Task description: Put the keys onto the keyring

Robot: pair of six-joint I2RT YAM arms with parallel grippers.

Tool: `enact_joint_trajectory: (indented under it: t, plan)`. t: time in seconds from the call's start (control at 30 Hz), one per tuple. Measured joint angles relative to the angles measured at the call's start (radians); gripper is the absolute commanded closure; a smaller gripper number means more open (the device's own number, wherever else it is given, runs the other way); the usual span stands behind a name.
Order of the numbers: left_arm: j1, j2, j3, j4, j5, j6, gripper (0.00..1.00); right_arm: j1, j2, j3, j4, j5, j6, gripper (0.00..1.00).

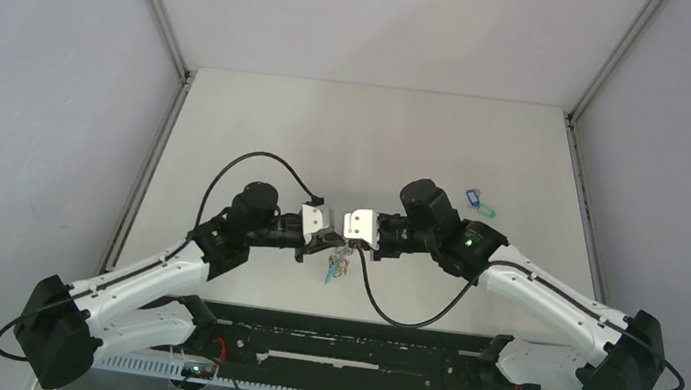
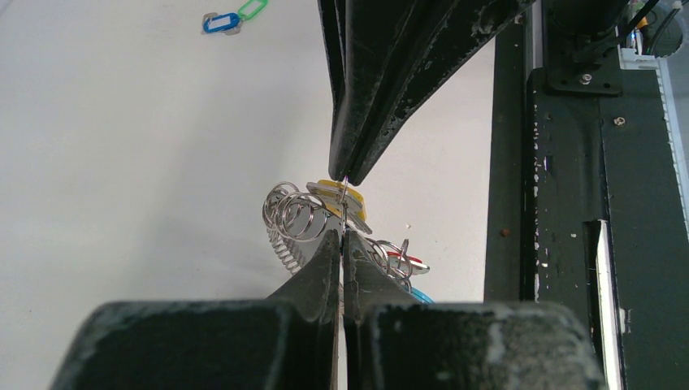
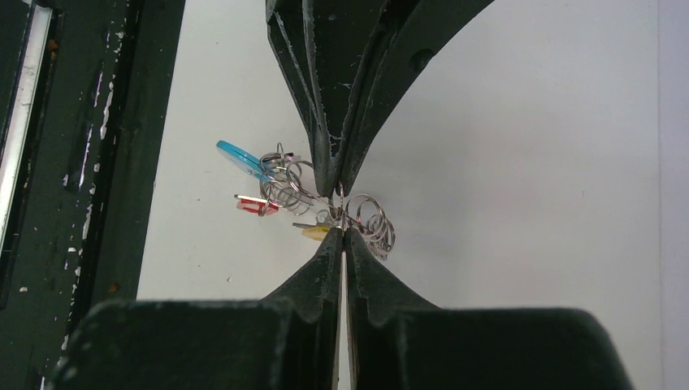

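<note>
Both grippers meet tip to tip above the table's near middle. My left gripper (image 2: 342, 237) and my right gripper (image 3: 342, 234) are each shut on a thin wire loop of the keyring (image 2: 292, 215), which hangs between them as a bundle of silvery rings. A yellow key (image 2: 337, 193) sits right at the pinched wire. The ring's red tag (image 3: 253, 205) and cyan piece (image 3: 240, 158) dangle to one side. From above, the bundle (image 1: 339, 265) hangs under the joined tips. A blue key (image 1: 472, 198) and a green key (image 1: 486, 212) lie together on the table at the right rear.
A black rail (image 1: 351, 352) with the arm bases runs along the near edge, close under the grippers. Grey walls and metal posts (image 1: 155, 4) enclose the white table (image 1: 369, 138) on three sides.
</note>
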Motion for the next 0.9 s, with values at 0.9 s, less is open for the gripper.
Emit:
enact_joint_trajectory:
  t: [0.9]
  plan:
    - [0.006, 0.000, 0.000, 0.005, -0.040, -0.002, 1.00, -0.059, -0.047, -0.071, -0.095, 0.224, 0.492, 1.00]
